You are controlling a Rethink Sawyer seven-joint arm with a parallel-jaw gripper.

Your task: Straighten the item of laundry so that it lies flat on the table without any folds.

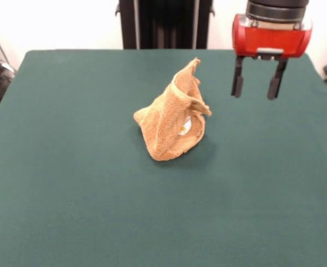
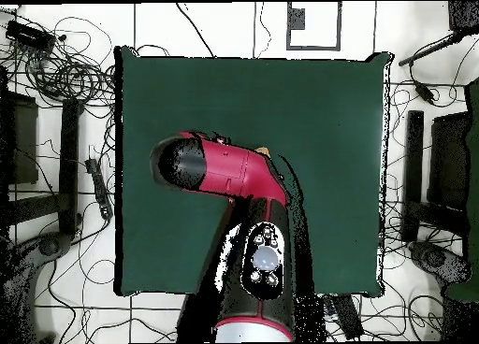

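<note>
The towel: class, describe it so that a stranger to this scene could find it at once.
Start from the dark green table that fills the front view. Near its middle sits the towel, an orange-tan terry cloth crumpled into a peaked heap. It is the only thing on the table; the open gripper hangs beside it.

The towel (image 1: 172, 118) is rough, looped terry cloth, matt. The counter (image 1: 69, 183) has a matt, felt-like top. The claw (image 1: 258, 83) has dull black fingers under a glossy red plastic housing (image 1: 270, 39).
</note>
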